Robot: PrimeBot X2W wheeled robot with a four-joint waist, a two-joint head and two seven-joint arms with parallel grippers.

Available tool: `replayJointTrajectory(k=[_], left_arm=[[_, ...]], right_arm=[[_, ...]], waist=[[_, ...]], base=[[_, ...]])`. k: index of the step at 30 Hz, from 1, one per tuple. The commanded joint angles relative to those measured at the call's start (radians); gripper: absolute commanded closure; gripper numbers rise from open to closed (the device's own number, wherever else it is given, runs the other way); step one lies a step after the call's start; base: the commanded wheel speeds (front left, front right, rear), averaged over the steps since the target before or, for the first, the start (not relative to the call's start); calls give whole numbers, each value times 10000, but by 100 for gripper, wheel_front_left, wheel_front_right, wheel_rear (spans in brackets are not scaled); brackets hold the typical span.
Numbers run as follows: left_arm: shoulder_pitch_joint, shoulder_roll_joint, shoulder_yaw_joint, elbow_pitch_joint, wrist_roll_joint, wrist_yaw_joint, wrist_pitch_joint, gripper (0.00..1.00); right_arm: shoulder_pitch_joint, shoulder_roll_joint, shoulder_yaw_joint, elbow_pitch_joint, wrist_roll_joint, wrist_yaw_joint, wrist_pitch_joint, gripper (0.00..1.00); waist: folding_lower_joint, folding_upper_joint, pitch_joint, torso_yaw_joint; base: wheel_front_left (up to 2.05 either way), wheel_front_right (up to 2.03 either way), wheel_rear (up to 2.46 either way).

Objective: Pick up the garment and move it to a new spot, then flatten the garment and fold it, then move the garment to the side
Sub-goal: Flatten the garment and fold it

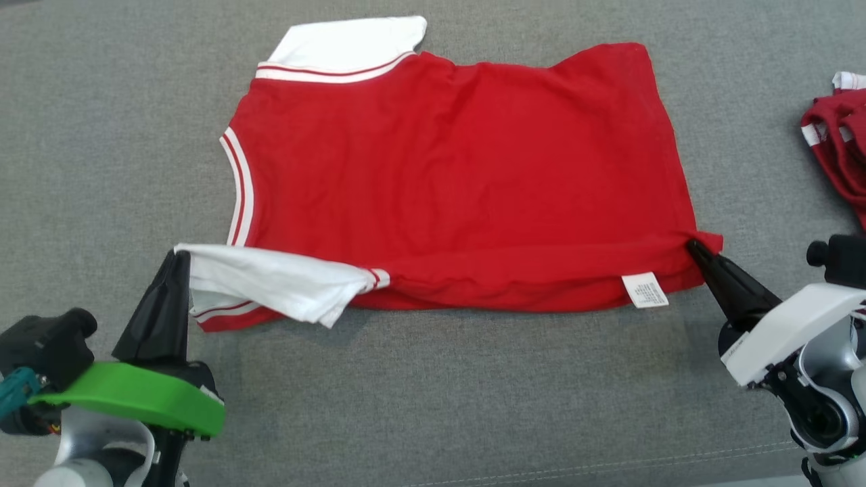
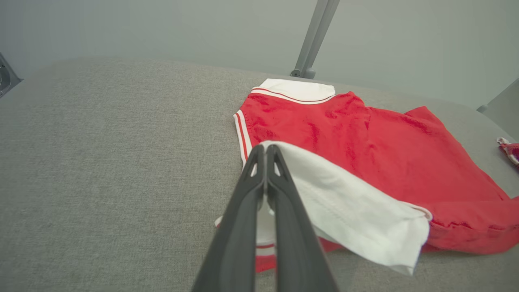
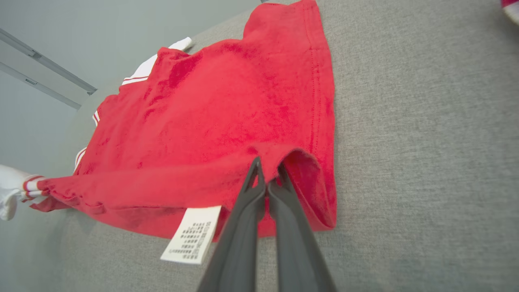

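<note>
While the red shirt (image 1: pixel 460 176) lies spread in the middle of the grey cloth table (image 1: pixel 433 419), we hold it at its two near corners. Our left claw (image 1: pixel 181 256) is pressed together on the edge of the white sleeve (image 1: pixel 270 281) at the near left. That sleeve is lifted a little off the table and hangs over toward the right. Our right claw (image 1: pixel 691 245) is pressed together too, pinching the red bottom corner at the near right. Between our two claws the near edge of the shirt is rolled up into one long fold. A small white tag (image 1: pixel 645 289) with tiny print sticks out under that fold, just beside our right claw. The other white sleeve (image 1: pixel 352 44) lies flat at the far left. Another red and white piece of clothing (image 1: pixel 839 135) is bunched up at the far right, well apart from the shirt.
</note>
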Motion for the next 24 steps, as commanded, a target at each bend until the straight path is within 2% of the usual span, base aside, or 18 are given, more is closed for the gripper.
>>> replayJointTrajectory(k=[1,5,11,12,13,14,19,20,21,24], left_arm=[[-301,53,19,157,-10,-77,-53,100],[-1003,-76,-77,924,-123,-290,-236,100],[-1719,-328,-216,2075,-321,-622,-713,99],[-1814,-349,-221,2246,-318,-671,-818,61],[-1881,-372,-229,2436,-299,-724,-937,22],[-1958,-465,-253,2675,-257,-794,-1221,0],[-1992,-553,-175,3033,-82,-808,-1974,0],[-1968,-634,-121,3141,34,-814,-2464,0],[-1968,-634,-121,3141,34,-814,-2464,0],[-1961,-683,-22,3174,269,-853,-3285,0]], right_arm=[[-227,39,-14,104,67,0,94,100],[-856,126,77,531,125,0,242,100],[-1343,265,123,1084,188,0,-221,100],[-1397,280,157,1137,190,0,-350,100],[-1420,285,211,1184,178,0,-510,72],[-1450,311,282,1235,233,0,-862,0],[-1292,376,188,1411,-75,0,-1847,0],[-1118,378,170,1476,-181,0,-2311,0],[-1118,378,170,1476,-181,0,-2311,0],[-988,241,138,1380,-743,0,-3252,0]], waist=[[0,0,464,-101],[0,0,827,-99],[0,0,1116,-64],[0,0,1139,-65],[0,0,1148,-71],[0,0,1139,-78],[0,0,986,-86],[0,0,875,-86],[0,0,875,-86],[0,0,668,-107]], base=[[0,0,0],[0,0,0],[0,0,0],[0,0,0],[0,0,0],[0,0,0],[0,0,0],[0,0,0],[0,0,0],[0,0,0]])
